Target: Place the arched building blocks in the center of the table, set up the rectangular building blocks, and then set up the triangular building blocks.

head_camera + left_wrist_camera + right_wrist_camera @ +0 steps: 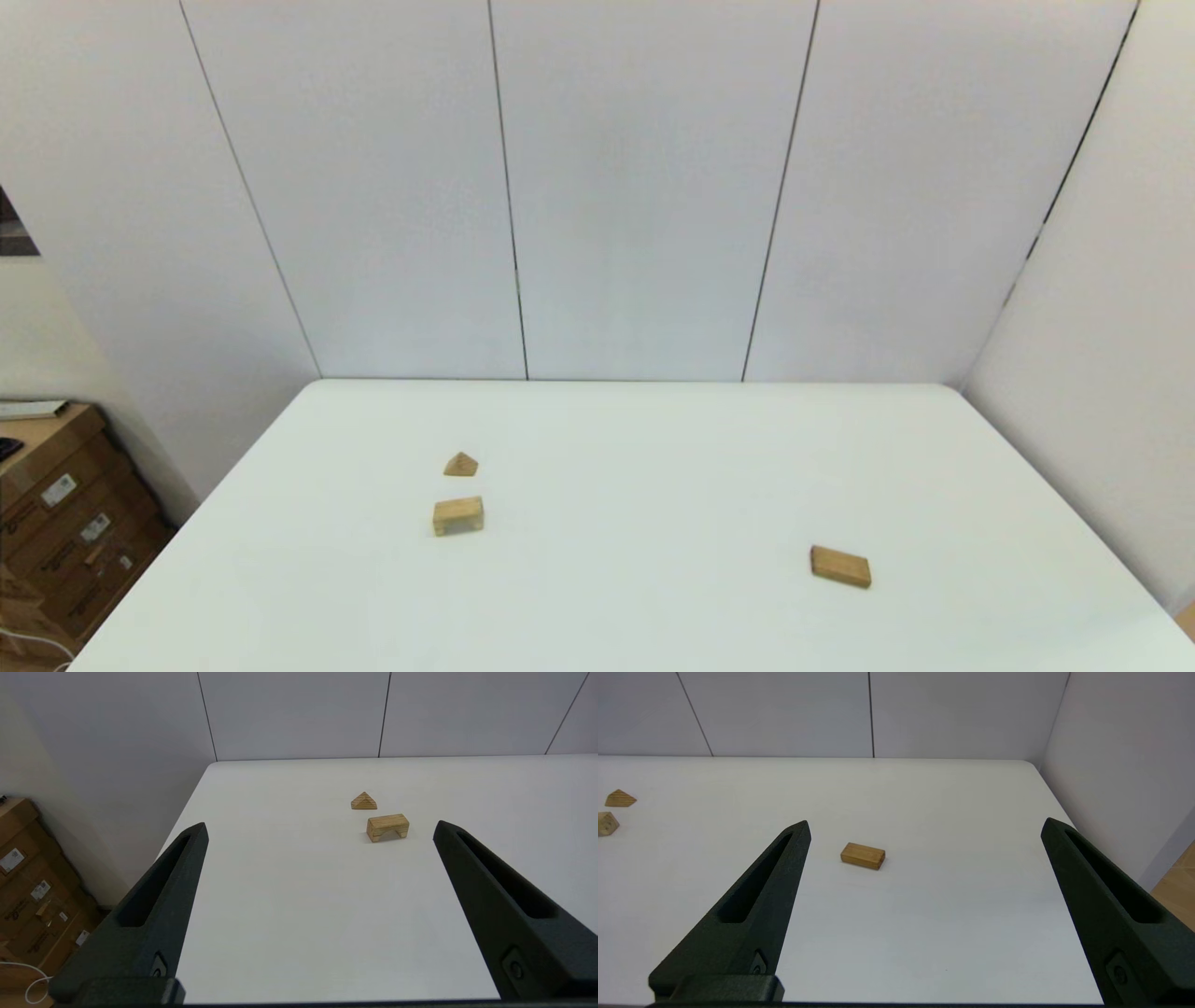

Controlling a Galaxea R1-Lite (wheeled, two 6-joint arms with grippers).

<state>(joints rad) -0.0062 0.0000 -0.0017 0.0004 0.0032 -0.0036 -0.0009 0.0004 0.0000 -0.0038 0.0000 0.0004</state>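
Note:
The arched block [457, 515] [387, 827] stands upright on the left half of the white table [635, 448], its hollow down. Just behind it sits the small triangular block [460, 464] [364, 801] [620, 798], peak up. The rectangular block [840, 567] [862, 855] lies flat on the right half. Neither arm shows in the head view. My left gripper [320, 828] is open, held back near the table's front edge, well short of the arched block. My right gripper [924, 826] is open too, short of the rectangular block. An end of the arched block [606, 823] shows in the right wrist view.
Grey wall panels close the table's far side and right side. Cardboard boxes [56, 504] [28, 882] stand on the floor past the table's left edge. A wooden floor strip [1176, 886] shows beyond the right edge.

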